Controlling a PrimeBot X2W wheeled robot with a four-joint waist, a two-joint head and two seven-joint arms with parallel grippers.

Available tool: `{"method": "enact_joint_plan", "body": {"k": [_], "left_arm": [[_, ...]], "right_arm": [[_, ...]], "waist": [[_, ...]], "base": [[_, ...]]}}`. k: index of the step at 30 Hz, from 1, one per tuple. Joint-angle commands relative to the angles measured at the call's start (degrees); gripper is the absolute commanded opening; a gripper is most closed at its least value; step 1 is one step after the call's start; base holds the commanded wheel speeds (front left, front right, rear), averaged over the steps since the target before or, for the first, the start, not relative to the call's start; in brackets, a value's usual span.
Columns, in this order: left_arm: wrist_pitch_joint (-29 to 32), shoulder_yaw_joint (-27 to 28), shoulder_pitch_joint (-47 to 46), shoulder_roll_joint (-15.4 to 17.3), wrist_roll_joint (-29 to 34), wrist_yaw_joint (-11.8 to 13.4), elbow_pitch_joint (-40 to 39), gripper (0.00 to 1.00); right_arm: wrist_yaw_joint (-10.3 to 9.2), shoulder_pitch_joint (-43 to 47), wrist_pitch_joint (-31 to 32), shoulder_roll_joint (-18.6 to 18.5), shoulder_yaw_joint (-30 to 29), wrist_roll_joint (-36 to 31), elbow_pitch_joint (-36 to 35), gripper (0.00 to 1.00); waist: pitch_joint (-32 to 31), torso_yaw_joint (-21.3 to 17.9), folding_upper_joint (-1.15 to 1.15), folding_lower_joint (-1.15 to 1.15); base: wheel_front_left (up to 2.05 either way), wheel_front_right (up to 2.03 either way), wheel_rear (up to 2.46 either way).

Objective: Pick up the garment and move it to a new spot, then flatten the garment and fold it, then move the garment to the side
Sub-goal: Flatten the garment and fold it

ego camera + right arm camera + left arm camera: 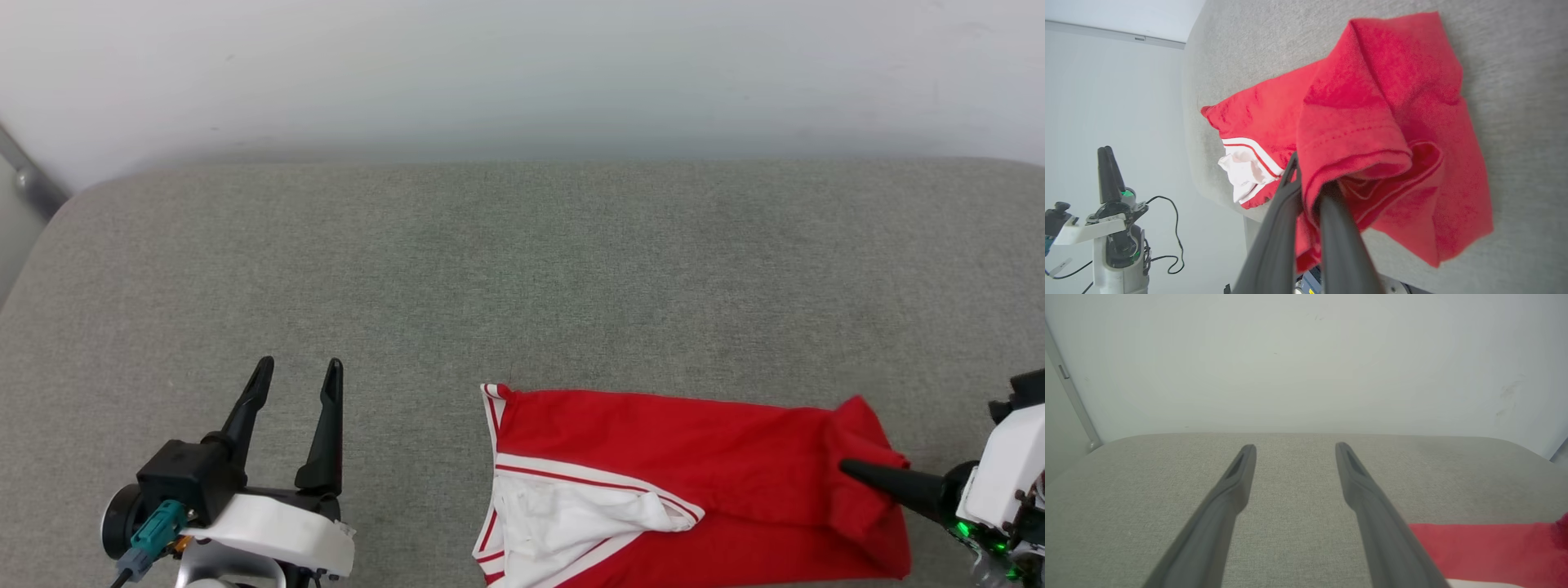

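The garment lies on the grey padded surface at the lower middle and right of the head view, red side up. A white sleeve with striped trim shows at its left end; letters and number are hidden. My right gripper reaches in from the right and is shut on the garment's right end, which is bunched and folded over. In the right wrist view the fingers pinch a stitched red hem. My left gripper stands open over bare surface, left of the garment and apart from it.
A white wall rises behind the surface. The surface's rounded left corner is at the far left, with a grey rail beside it. The left wrist view shows the garment's red edge right of its fingers.
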Motion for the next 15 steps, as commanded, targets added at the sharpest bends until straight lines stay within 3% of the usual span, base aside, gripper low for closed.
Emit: {"method": "enact_joint_plan", "body": {"k": [1, 7, 15], "left_arm": [[0.17, -0.31, -0.32, 0.15, -0.08, -0.18, 0.16, 1.00], [0.69, -0.76, -1.50, -0.07, -0.17, -0.47, 0.69, 1.00], [0.90, -1.34, -3.31, -0.58, -0.44, -1.07, 1.36, 1.00]], "right_arm": [[-0.03, -0.88, 0.72, 0.48, 0.65, 3.47, 0.94, 0.00], [-0.03, -1.89, -4.38, 0.55, 12.69, 19.26, 7.97, 0.00], [-0.03, -5.22, -15.88, 0.58, 33.80, 29.48, 13.17, 0.00]], "waist": [[-0.07, 0.26, 0.00, 0.00], [0.20, 1.19, 0.00, 0.00], [1.78, 2.46, 0.00, 0.00]], "base": [[0.00, 0.00, 0.00], [0.00, 0.00, 0.00], [0.00, 0.00, 0.00]]}}
